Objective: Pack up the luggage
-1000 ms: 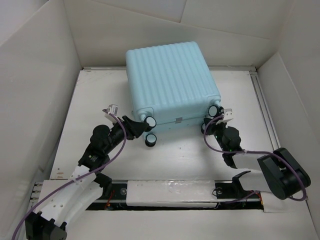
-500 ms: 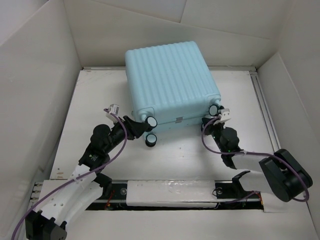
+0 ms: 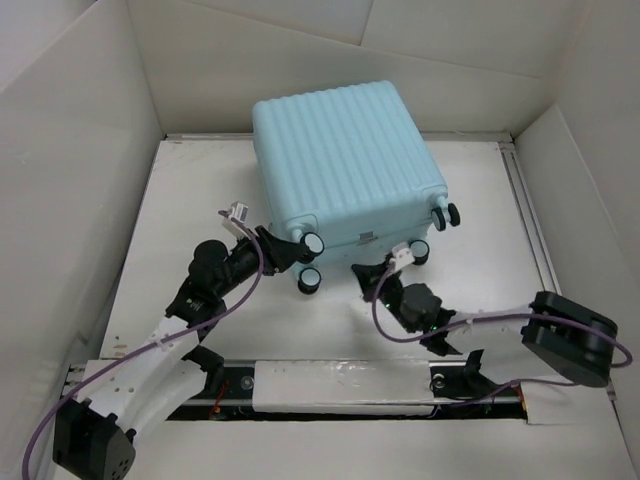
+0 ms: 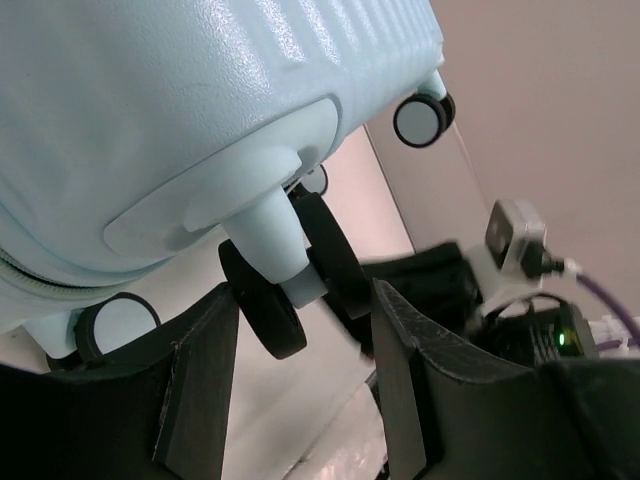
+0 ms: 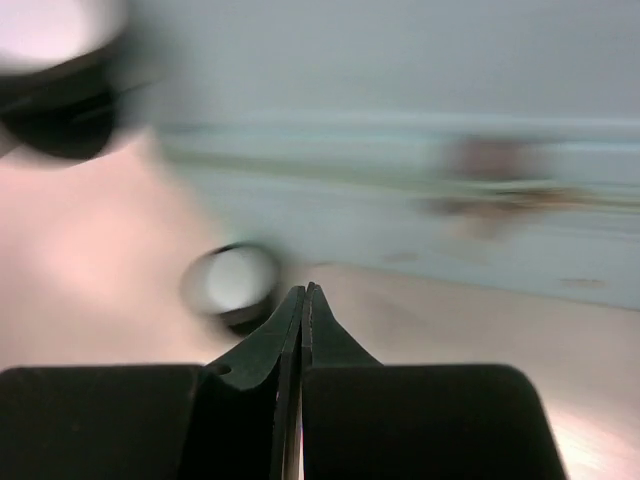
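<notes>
The luggage (image 3: 345,160) is a pale aqua ribbed hard-shell suitcase, closed, lying at the back middle of the table. Its caster wheels face me. My left gripper (image 3: 283,250) is closed on a caster wheel at its front-left corner. In the left wrist view (image 4: 303,300) the fingers stand either side of a black double caster wheel (image 4: 268,312) under the shell (image 4: 150,120). My right gripper (image 3: 365,272) is shut and empty, above the table before the suitcase's front edge. In the blurred right wrist view (image 5: 305,292) its tips point at the shell's side (image 5: 400,80) and a wheel (image 5: 235,280).
White walls (image 3: 70,200) enclose the table on the left, back and right. A rail (image 3: 350,385) with the arm bases runs along the near edge. Purple cables (image 3: 245,290) trail from both wrists. More wheels stand at the front right (image 3: 420,250).
My right gripper has swung left from the front-right wheel to the middle of the front edge. The suitcase has shifted slightly, and its right wheels now show. My left gripper moved a little to the right.
</notes>
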Available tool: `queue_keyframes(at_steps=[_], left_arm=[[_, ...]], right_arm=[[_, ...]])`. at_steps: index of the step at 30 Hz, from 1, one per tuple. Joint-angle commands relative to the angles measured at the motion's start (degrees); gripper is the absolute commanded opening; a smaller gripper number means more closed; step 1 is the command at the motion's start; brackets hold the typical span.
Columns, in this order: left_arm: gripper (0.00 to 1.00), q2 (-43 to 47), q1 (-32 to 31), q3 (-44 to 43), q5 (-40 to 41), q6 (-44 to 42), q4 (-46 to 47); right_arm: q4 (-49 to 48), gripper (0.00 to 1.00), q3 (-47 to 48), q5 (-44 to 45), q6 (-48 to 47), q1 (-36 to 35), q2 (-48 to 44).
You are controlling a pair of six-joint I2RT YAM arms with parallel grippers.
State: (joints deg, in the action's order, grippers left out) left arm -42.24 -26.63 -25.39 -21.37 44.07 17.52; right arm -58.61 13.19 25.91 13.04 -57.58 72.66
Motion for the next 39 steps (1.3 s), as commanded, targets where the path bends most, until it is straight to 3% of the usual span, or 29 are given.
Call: queue_keyframes(at_steps=[1,5,10,13,16,17,18,20,21,24,26,33,39], left_arm=[[0.00,-3.55,-1.05,-3.79,-4.73,-1.10,9.11],[0.00,-4.08,-1.05,-5.10,-6.75,-0.57,9.11],[0.00,-2.69,-1.05,-7.04,-9.84,1.98,9.11],[0.00,-1.62,-1.05,-10.64,-7.74,-0.38,1.22],[0.00,0.66,-1.05,-11.88,-5.62,-2.77,-2.48],[0.00,1.54,-1.05,-11.88,-5.62,-2.77,-3.27],[0.00,1.55,-1.05,-11.88,-4.75,-3.29,-3.80],[0.00,2.25,-1.05,-11.88,-3.68,-3.91,-5.47],[0.00,2.77,-1.05,-11.88,-2.99,-4.60,-5.48],[0.00,3.30,-1.05,-11.35,-2.45,-5.31,-6.71],[0.00,3.30,-1.05,-10.82,-1.93,-5.31,-6.71],[0.00,3.30,-1.05,-9.59,-1.93,-6.63,-6.18],[0.00,4.45,-1.05,-9.59,2.81,-8.56,-11.01]], right_arm=[[-3.35,0.00,6.22,-2.63,3.49,-9.98,6.42],[-7.91,0.00,15.62,-1.57,4.19,-20.43,17.49],[-13.29,0.00,25.38,0.89,4.71,-25.20,28.84],[-14.08,0.00,21.64,6.31,5.50,-25.83,27.37],[-6.38,0.00,16.79,12.91,5.51,-25.83,18.33],[-1.47,0.00,15.39,18.16,7.16,-24.96,15.61],[10.41,0.00,15.37,19.69,9.35,-24.25,9.92],[16.57,0.07,12.32,22.50,11.39,-21.97,4.88],[19.47,0.22,11.17,22.52,11.40,-21.18,0.16],[25.71,0.49,9.75,22.52,11.40,-17.58,-5.94],[31.88,0.57,9.75,22.52,12.01,-13.81,-9.90],[37.16,0.65,10.89,17.25,7.80,-2.21,-11.32],[34.29,0.67,12.12,5.49,0.95,8.00,-9.30]])
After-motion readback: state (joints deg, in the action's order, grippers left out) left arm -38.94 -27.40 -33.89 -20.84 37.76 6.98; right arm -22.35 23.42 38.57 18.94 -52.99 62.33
